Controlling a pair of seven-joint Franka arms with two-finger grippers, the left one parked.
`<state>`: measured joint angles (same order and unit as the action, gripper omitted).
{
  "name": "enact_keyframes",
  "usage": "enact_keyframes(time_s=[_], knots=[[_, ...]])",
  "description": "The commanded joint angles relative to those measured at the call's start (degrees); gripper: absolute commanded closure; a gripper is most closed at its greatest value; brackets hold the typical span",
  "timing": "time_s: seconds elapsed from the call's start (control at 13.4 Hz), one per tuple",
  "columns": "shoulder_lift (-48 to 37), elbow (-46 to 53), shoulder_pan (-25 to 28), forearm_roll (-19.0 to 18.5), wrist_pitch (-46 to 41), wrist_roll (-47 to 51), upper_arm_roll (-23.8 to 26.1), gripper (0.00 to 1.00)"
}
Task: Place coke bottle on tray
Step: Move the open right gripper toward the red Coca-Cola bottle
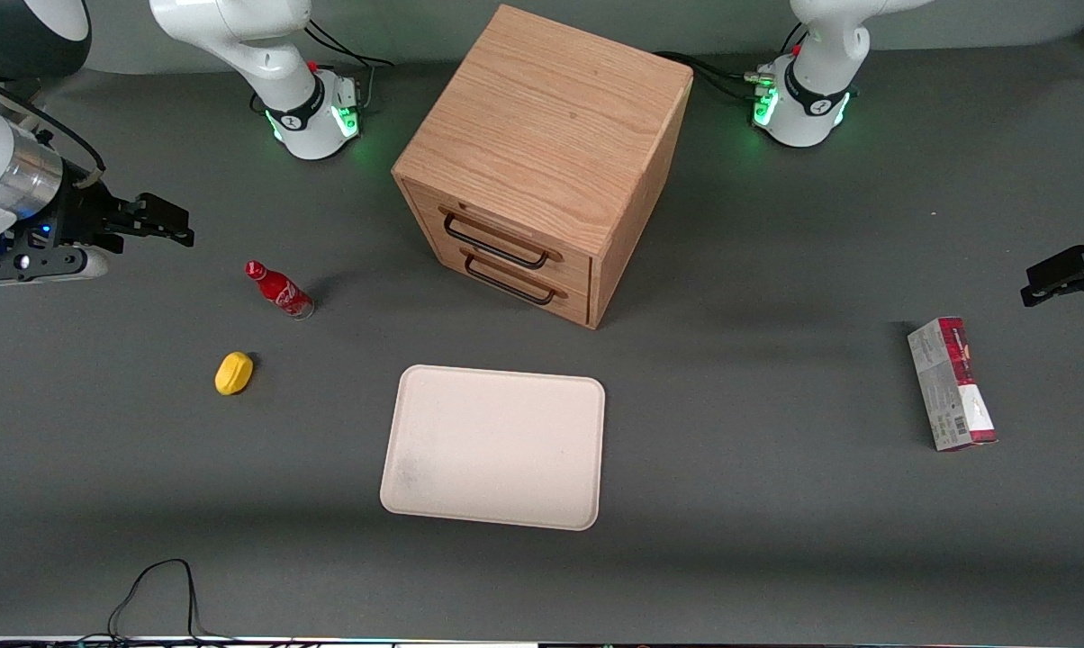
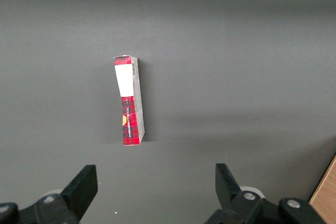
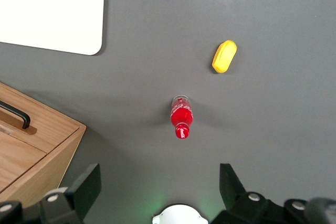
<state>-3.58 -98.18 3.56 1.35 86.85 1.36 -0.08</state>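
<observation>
Since the coke bottle (image 3: 182,116) stands upright on the table (image 1: 776,540) below our spread, empty hand (image 3: 157,192), we judge it light, stiff, slick and tippy, best pinched across its red body under the cap.

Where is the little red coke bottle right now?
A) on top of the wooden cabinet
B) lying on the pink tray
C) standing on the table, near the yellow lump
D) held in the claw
C: the coke bottle stands on the table near the yellow lump, off the tray, with the open claw apart from it.
</observation>
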Motion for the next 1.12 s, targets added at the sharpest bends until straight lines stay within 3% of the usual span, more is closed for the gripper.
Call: enact_keyframes(time_s=[0.0,1.04], knots=[[0.59,1.85,0.30,0.41,-0.98,0.30,-0.36,0.00],[0.94,3.17,0.57,0.41,-1.51,0.23,-0.01,0.00]])
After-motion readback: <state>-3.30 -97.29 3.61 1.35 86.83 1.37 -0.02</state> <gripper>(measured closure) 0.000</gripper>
